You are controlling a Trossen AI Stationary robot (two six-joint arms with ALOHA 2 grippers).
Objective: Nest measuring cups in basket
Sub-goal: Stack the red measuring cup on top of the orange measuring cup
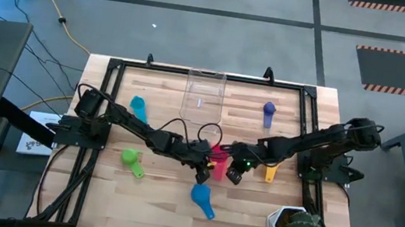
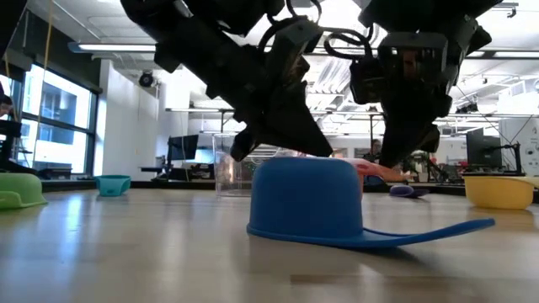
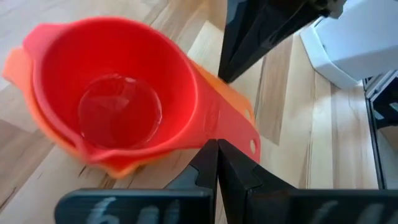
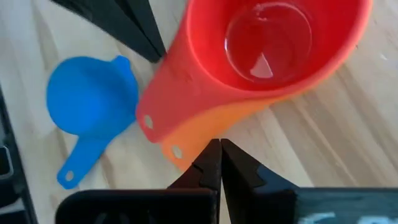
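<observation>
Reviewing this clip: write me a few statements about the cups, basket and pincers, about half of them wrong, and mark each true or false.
1. The red cup sits nested inside the orange cup. True.
2. The clear basket already holds several cups. False: no cup shows inside it.
3. The blue cup lies upside down on the table. True.
4. Both pincers stand wide open. False: the left pincer and the right pincer are shut.
5. The yellow cup is stacked on the green cup. False: they lie far apart.
</observation>
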